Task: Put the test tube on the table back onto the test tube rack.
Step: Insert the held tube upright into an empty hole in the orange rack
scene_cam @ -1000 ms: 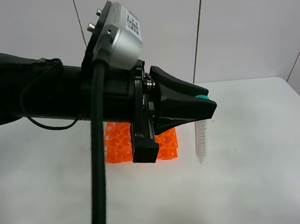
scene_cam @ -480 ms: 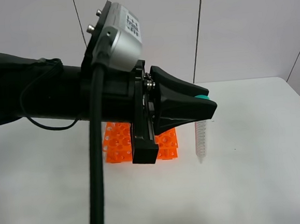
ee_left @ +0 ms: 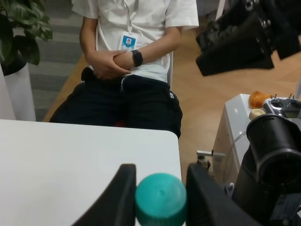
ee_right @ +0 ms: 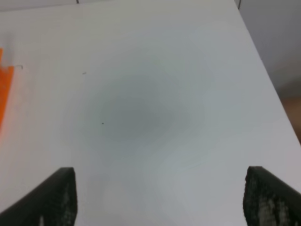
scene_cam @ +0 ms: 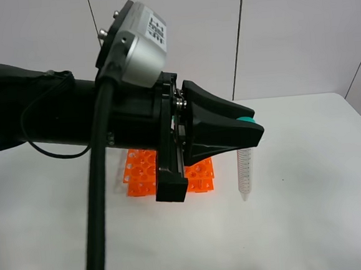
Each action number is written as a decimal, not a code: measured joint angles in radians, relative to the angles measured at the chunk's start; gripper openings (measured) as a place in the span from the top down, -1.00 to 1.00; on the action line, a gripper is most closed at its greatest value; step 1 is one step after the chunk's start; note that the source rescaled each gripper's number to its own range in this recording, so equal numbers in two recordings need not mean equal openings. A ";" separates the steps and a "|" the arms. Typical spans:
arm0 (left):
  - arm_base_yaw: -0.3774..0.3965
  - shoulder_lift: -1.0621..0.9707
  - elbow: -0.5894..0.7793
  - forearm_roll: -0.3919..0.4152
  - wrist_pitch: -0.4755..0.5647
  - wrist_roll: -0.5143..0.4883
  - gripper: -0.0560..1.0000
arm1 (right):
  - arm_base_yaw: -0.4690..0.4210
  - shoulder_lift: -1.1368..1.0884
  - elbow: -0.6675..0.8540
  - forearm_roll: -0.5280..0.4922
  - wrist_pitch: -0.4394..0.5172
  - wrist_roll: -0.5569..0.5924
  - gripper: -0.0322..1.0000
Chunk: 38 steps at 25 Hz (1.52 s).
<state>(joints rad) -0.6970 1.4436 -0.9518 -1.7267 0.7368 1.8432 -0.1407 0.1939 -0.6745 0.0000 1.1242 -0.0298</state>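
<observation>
Since a second ago my left pincer (scene_cam: 250, 131) has rolled slightly, clamped on the teal cap of the test tube (scene_cam: 245, 170), which hangs tip-down near the test tube rack (scene_cam: 140, 176) over the counter (scene_cam: 312, 224); I judge it light, stiff and slick, best held at the cap, while my right pincer (ee_right: 160, 197) gapes empty.

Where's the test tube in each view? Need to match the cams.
Exterior high: the test tube hangs upright right of centre, its cap gripped in the jaws of the left gripper, to the right of the orange test tube rack.
Left wrist: only its teal cap shows, close up between the two jaws.
Right wrist: not in it.
Shared landmark: the white table, visible in all three views.
</observation>
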 joint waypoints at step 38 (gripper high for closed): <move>0.000 0.000 0.000 0.001 -0.030 0.046 0.88 | 0.000 -0.026 0.185 0.000 -0.101 0.000 -0.82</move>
<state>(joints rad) -0.6970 1.4436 -0.9518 -1.7259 0.7066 1.8893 -0.1407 0.1684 -0.4896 0.0000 1.0235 -0.0298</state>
